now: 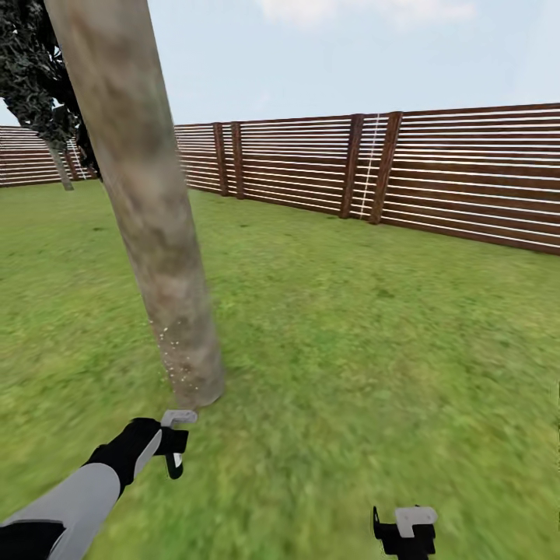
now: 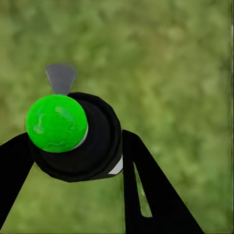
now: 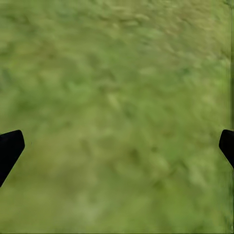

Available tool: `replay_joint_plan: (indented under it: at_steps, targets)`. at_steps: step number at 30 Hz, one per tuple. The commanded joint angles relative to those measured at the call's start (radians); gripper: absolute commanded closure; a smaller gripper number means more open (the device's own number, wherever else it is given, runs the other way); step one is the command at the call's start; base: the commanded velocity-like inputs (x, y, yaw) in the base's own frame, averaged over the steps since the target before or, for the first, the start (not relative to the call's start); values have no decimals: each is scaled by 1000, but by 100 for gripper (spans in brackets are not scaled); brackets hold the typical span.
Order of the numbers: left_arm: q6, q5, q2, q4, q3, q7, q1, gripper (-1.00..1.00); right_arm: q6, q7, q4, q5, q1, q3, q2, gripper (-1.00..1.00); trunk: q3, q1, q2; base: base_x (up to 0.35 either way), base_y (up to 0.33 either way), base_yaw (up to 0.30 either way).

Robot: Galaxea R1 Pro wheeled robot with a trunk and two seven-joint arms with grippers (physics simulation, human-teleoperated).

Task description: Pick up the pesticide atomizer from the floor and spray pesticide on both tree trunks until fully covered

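A thick tree trunk of mottled tan-grey bark leans up through the left of the head view, with pale specks scattered near its base. My left gripper hangs just in front of that base, low over the grass. In the left wrist view this gripper is shut on the pesticide atomizer, a dark cylinder whose cap dot glows green. A grey nozzle tab sticks out beyond the cap. My right gripper is at the bottom right, open over bare grass.
Green lawn spreads all around. A brown slatted fence runs along the back and right. A dark-leaved tree with a thin trunk stands far back left, by the fence.
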State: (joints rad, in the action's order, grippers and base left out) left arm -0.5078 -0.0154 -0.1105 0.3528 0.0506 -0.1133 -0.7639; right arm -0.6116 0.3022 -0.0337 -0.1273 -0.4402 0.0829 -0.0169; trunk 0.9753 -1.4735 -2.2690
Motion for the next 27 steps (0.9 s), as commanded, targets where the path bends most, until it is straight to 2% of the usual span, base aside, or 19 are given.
replay_joint_plan:
  at_steps: [1, 10, 22, 27]
  targets:
    - [0, 0, 0, 0, 0, 0, 0, 100, 0, 0, 0, 0, 0, 0, 0, -100, 0, 0, 0, 111, -280, 7]
    - [0, 0, -3, -1, 0, 0, 0, 100, 0, 0, 0, 0, 0, 0, 0, -100, 0, 0, 0, 95, -280, 18]
    - [0, 0, -4, -1, 0, 0, 0, 100, 0, 0, 0, 0, 0, 0, 0, -100, 0, 0, 0, 14, -280, 254]
    - [0, 0, -5, -1, 0, 0, 0, 100, 0, 0, 0, 0, 0, 1, 0, -100, 0, 0, 0, 0, -280, 41]
